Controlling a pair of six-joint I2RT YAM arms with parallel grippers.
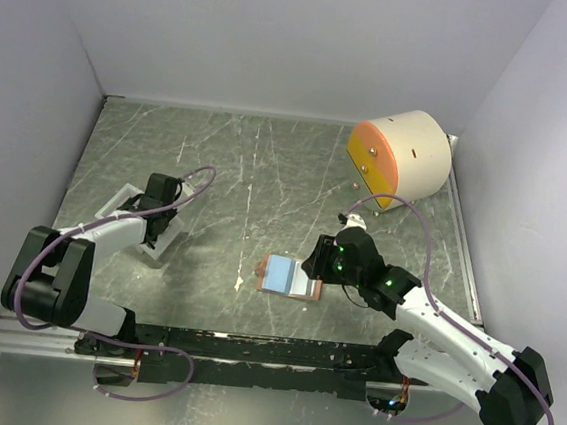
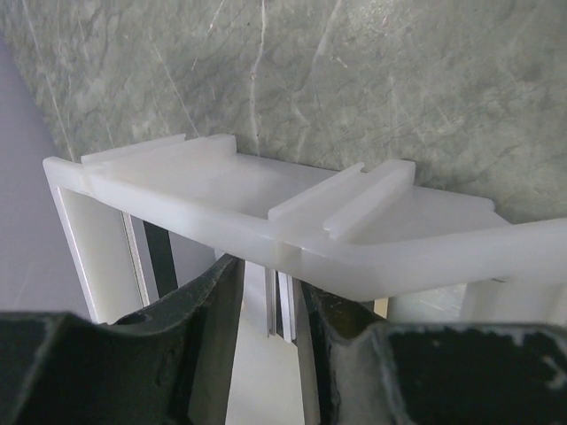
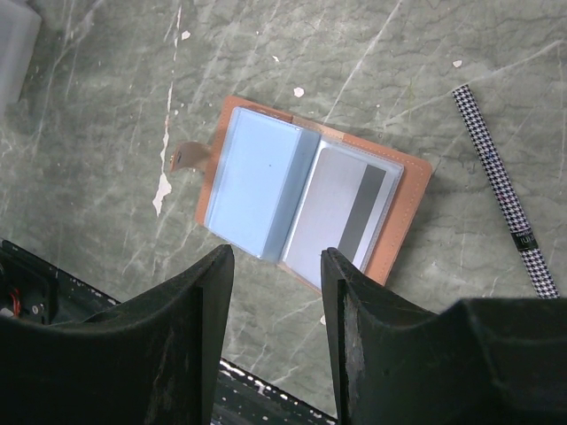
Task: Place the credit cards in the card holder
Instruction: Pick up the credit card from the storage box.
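Note:
The card holder (image 3: 400, 208) lies open on the table, salmon-brown, with its snap tab (image 3: 188, 158) at the left. A light blue card (image 3: 257, 181) sits in its left pocket and a grey card with a dark stripe (image 3: 341, 217) in its right pocket. My right gripper (image 3: 276, 261) is open and empty, well above the holder's right half. My left gripper (image 2: 270, 283) is open at the white tray (image 2: 221, 190). Its fingers straddle the thin edges of cards (image 2: 282, 301) standing upright in the tray.
A big cream cylinder with an orange face (image 1: 400, 153) lies at the back right. A thin houndstooth-patterned stick (image 3: 500, 181) lies right of the holder. The white tray (image 1: 165, 246) is at the left, near the left wall.

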